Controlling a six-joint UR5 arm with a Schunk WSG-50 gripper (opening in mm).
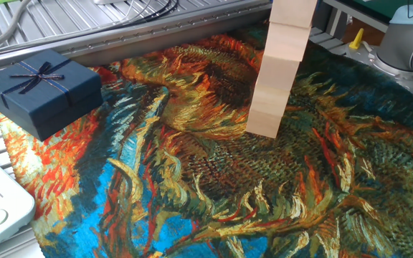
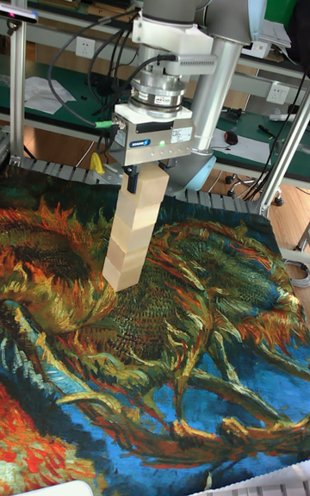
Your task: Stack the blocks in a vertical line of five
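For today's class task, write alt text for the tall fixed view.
A robot arm's tool is at the top of a leaning column of pale wooden blocks standing on a sunflower-painting cloth. Cables and a green wall lie behind.

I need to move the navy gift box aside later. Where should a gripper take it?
Come from straight above the gift box and close on two opposite flat side walls, below the lid edge. It lies flat, and the ribbon bow on top would likely slip or crush if pinched.
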